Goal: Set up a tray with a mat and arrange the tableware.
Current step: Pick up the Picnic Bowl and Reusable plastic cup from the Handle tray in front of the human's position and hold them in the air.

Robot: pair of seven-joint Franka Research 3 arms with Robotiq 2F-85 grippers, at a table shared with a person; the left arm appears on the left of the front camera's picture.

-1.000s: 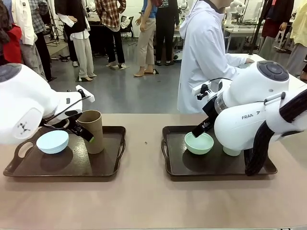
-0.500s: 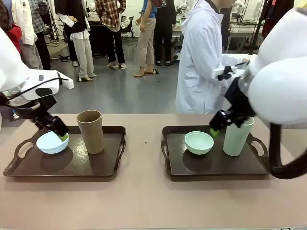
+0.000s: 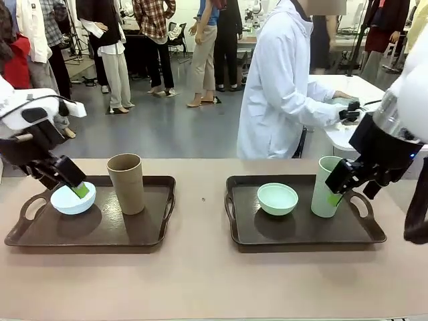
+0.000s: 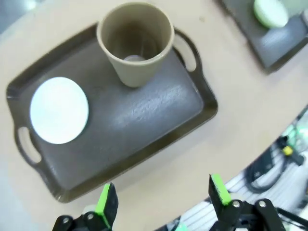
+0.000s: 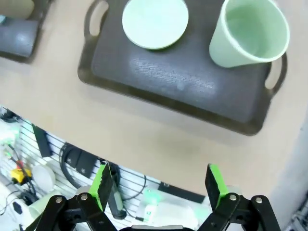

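1. Dark brown, the left tray [image 3: 100, 233] lies on the tan surface [image 3: 200, 281]. It carries the pale blue bowl [image 3: 70, 199] at its left end and the tan-brown cup [image 3: 127, 184] upright near its far rim, the two standing apart.
2. The right tray [image 3: 301, 233] holds the mint green bowl [image 3: 277, 198] left of its middle. The pale green cup [image 3: 321, 180] stands upright at its right end, near the bowl but not touching it.
3. Your left fingers [image 4: 104, 203] stand wide apart with nothing between them. From the front, one green pad crosses the blue bowl's rim; the wrist view puts them high over the tray's near edge.
4. Your right fingers [image 5: 100, 185] are likewise spread and empty. From the front they cover the pale green cup's right side; the wrist view shows the cup well ahead of them.
5. A person in a white coat [image 3: 281, 87] stands at the far side, turned toward a white table [image 3: 334, 83] on the right.
6. A small dark speck [image 3: 203, 198] lies on the surface between the trays.
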